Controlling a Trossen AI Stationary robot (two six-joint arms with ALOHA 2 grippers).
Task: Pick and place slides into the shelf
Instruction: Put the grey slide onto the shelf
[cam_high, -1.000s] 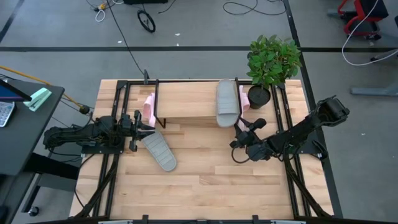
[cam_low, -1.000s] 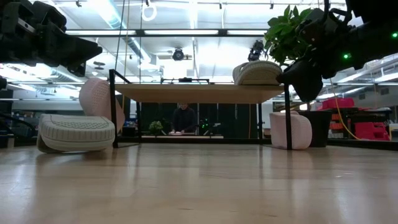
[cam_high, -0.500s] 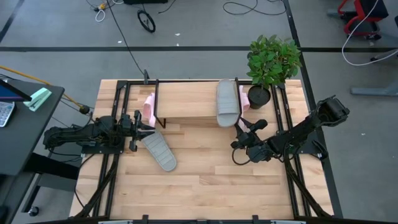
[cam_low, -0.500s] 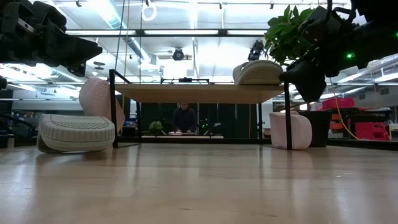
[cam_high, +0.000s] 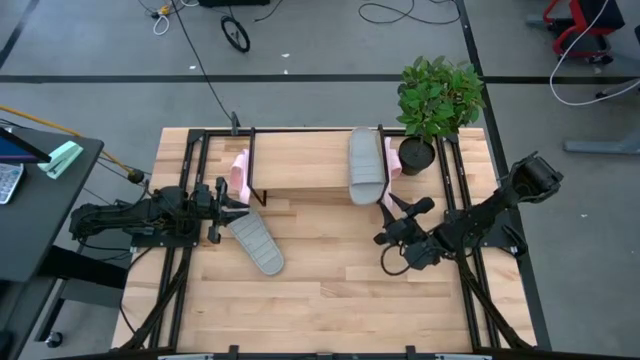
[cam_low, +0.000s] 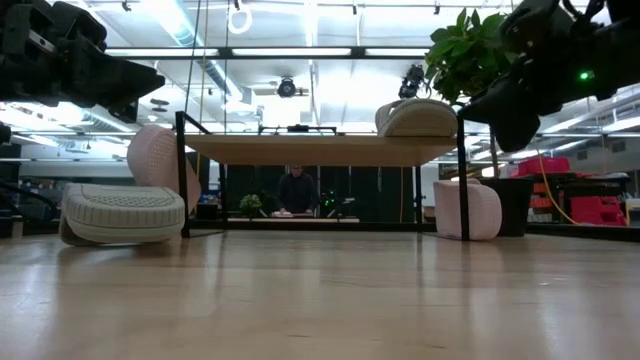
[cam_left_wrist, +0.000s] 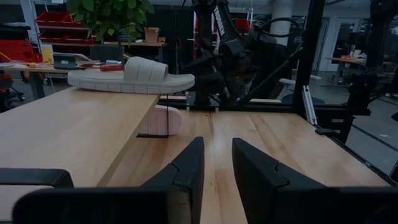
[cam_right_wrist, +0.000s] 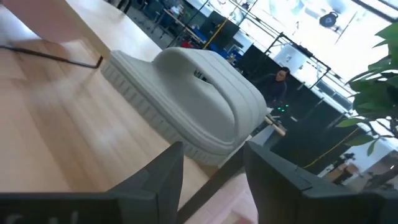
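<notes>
1. Now, you see the shelf (cam_high: 310, 160) standing at the far side of the desk (cam_high: 320, 300), a light board on a thin black frame.
2. One grey slide (cam_high: 365, 166) lies on the shelf board near its right end, with its length across the board.
3. The second grey slide (cam_high: 256, 241) lies on the desk in front of the shelf's left end, turned at an angle.
4. One pink slide (cam_high: 240, 172) stands on its edge at the left leg of the shelf; in the low view it (cam_low: 160, 155) leans there behind the grey slide.
5. The other pink slide (cam_low: 470, 208) stands on the desk just beside the right leg of the shelf, close to the potted plant (cam_high: 436, 100).
6. Your left gripper (cam_high: 240, 206) hovers above the far end of the grey slide on the desk. In the left wrist view its fingers (cam_left_wrist: 186, 174) are slightly apart and nothing is between them.
7. Your right gripper (cam_high: 392, 212) is above the desk, in front of the shelf's right end. In the right wrist view its fingers (cam_right_wrist: 155, 177) stand apart, empty, pointing at the grey slide (cam_right_wrist: 186, 112) on the board.
8. A person (cam_low: 295, 190) is in the room far behind the desk.
</notes>
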